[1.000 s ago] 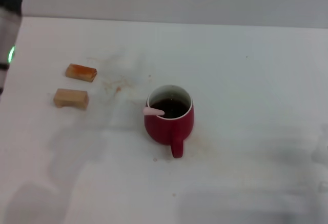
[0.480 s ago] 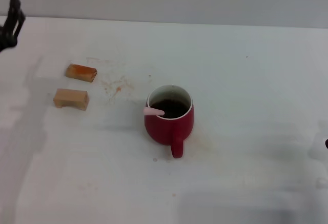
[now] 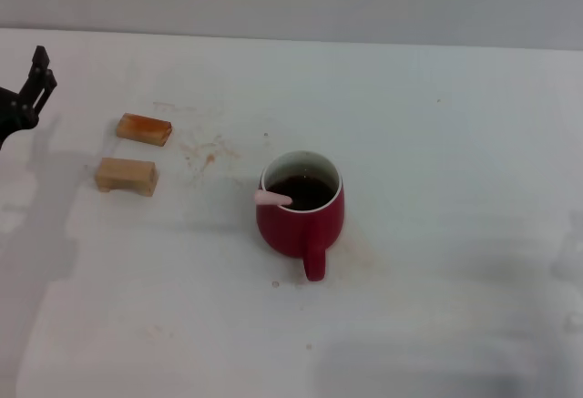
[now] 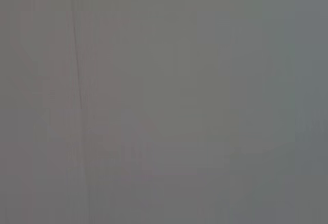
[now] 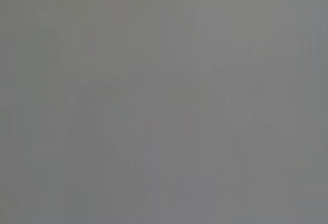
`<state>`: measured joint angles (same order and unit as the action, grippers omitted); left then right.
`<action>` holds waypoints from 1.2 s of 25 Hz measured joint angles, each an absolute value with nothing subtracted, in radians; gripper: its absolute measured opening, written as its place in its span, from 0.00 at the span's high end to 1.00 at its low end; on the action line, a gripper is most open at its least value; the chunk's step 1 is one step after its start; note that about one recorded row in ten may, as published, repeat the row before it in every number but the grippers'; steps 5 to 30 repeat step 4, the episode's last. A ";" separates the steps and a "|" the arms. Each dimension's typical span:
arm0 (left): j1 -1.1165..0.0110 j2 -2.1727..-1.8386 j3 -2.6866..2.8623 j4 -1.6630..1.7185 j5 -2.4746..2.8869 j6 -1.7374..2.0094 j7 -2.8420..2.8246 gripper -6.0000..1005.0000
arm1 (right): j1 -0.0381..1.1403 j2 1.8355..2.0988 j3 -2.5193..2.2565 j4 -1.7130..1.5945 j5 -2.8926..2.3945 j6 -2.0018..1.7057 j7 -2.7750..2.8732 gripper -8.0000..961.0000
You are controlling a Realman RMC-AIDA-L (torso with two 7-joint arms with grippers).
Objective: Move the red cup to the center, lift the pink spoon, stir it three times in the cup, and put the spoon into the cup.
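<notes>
The red cup (image 3: 300,220) stands upright near the middle of the white table, its handle toward the front edge and dark liquid inside. The pink spoon (image 3: 271,198) rests in the cup. Only the end of its pale pink handle shows, leaning over the cup's left rim, and its bowl is hidden in the liquid. My left gripper (image 3: 38,72) hangs at the far left edge of the head view, well away from the cup and holding nothing. The right gripper is out of view. Both wrist views show only a plain grey surface.
Two tan rectangular blocks lie left of the cup, one (image 3: 144,128) farther back with an orange top and one (image 3: 127,176) nearer. Faint brownish stains (image 3: 208,154) mark the table between the blocks and the cup.
The left arm has drawn back to the left edge and dropped much lower. A dark tip at the right edge half a second ago is gone. Cup and spoon have not moved.
</notes>
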<state>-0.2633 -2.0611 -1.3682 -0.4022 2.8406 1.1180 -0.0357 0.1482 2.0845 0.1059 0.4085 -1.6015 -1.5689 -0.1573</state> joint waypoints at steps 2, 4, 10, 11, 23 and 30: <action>-0.265 -2.062 -1.367 -0.396 2.841 1.119 -0.036 0.15 | 0.149 2.085 0.106 0.408 -1.602 -1.571 -0.157 0.99; -0.263 -2.063 -1.367 -0.393 2.839 1.120 -0.035 0.15 | 0.149 2.086 0.105 0.408 -1.602 -1.572 -0.158 0.99; -0.263 -2.063 -1.367 -0.393 2.839 1.120 -0.035 0.15 | 0.149 2.086 0.105 0.408 -1.602 -1.572 -0.158 0.99; -0.263 -2.063 -1.367 -0.393 2.839 1.120 -0.035 0.15 | 0.149 2.086 0.105 0.408 -1.602 -1.572 -0.158 0.99; -0.263 -2.063 -1.367 -0.393 2.839 1.120 -0.035 0.15 | 0.149 2.086 0.105 0.408 -1.602 -1.572 -0.158 0.99; -0.263 -2.063 -1.367 -0.393 2.839 1.120 -0.035 0.15 | 0.149 2.086 0.105 0.408 -1.602 -1.572 -0.158 0.99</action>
